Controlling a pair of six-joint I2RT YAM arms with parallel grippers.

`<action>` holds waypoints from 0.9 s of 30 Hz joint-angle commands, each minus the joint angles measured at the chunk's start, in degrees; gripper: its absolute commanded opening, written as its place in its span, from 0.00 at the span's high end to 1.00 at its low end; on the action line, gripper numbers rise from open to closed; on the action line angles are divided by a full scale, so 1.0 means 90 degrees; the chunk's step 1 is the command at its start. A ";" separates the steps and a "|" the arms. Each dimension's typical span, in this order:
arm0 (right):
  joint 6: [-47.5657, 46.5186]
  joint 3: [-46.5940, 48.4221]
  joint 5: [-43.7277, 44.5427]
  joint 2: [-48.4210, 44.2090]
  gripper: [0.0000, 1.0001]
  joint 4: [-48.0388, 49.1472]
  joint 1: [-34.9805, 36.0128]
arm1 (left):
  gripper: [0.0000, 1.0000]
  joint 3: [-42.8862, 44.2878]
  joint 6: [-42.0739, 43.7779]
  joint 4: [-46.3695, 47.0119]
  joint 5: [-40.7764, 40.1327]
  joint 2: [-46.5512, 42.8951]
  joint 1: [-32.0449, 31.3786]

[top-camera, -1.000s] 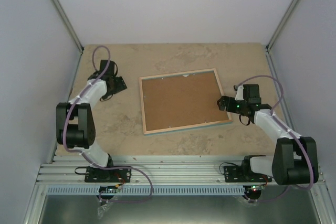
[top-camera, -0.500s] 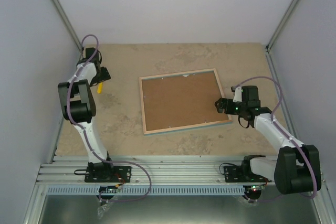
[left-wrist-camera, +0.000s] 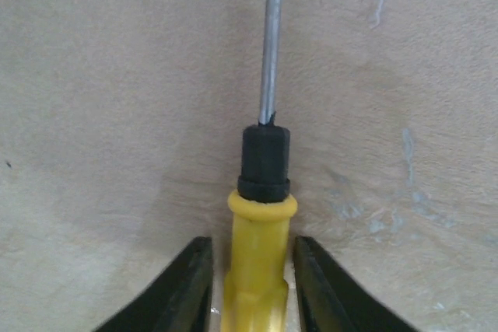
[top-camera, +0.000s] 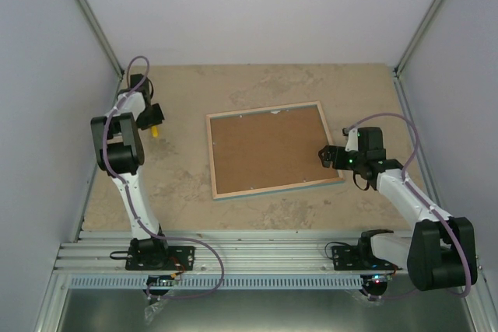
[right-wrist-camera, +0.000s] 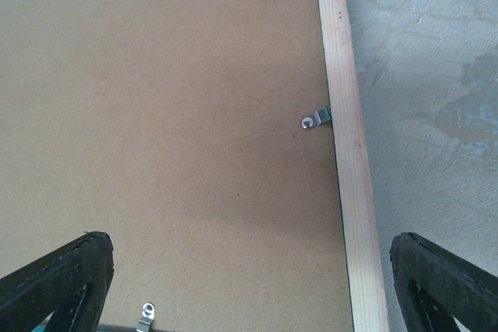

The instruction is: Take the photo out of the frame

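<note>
Thin turquoise rectangular picture frame lies brown back up in the middle of the counter. Right fingers are spread wide over its right-edge side. Left fingers pinch a yellow-handled metal screwdriver near the far left corner.

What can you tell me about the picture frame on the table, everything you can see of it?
The frame lies face down and flat on the table, slightly skewed. Its back is a brown board edged in pale wood, with a turquoise sliver along the near edge. Small metal tabs sit at the board's edge. The right claw is open, straddling its right edge from above; contact can't be judged.
</note>
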 commanded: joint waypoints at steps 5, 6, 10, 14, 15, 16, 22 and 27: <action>-0.0085 0.0048 0.0149 -0.0073 0.02 -0.0028 0.0114 | 0.89 0.0015 -0.0001 -0.0237 0.0464 0.0029 0.0039; -0.0087 0.0052 0.0145 -0.0092 0.02 -0.0028 0.0135 | 0.90 -0.0065 -0.0043 -0.0210 0.0505 -0.0023 0.0043; -0.0082 0.0102 0.0151 -0.0176 0.02 -0.0051 0.0222 | 0.95 -0.0441 -0.0248 -0.0125 0.0823 -0.0475 0.0043; -0.0034 0.0182 0.0114 -0.0316 0.02 -0.0036 0.0400 | 0.97 -0.1070 -0.0600 0.0194 0.1472 -0.1152 0.0040; -0.0016 0.0202 0.0083 -0.0347 0.02 -0.0016 0.0455 | 0.98 -0.1226 -0.0720 0.0280 0.1589 -0.1351 0.0042; 0.0007 0.0229 0.0055 -0.0381 0.02 -0.0001 0.0522 | 0.98 -0.1416 -0.0784 0.0386 0.1894 -0.1533 0.0040; 0.0255 0.0395 0.0045 -0.0536 0.02 0.0180 0.1131 | 1.00 -0.2475 -0.1378 0.0891 0.2742 -0.2847 0.0036; 0.0497 0.0568 0.0089 -0.0585 0.02 0.0371 0.1743 | 1.00 -0.3250 -0.1809 0.1148 0.3049 -0.4071 -0.0046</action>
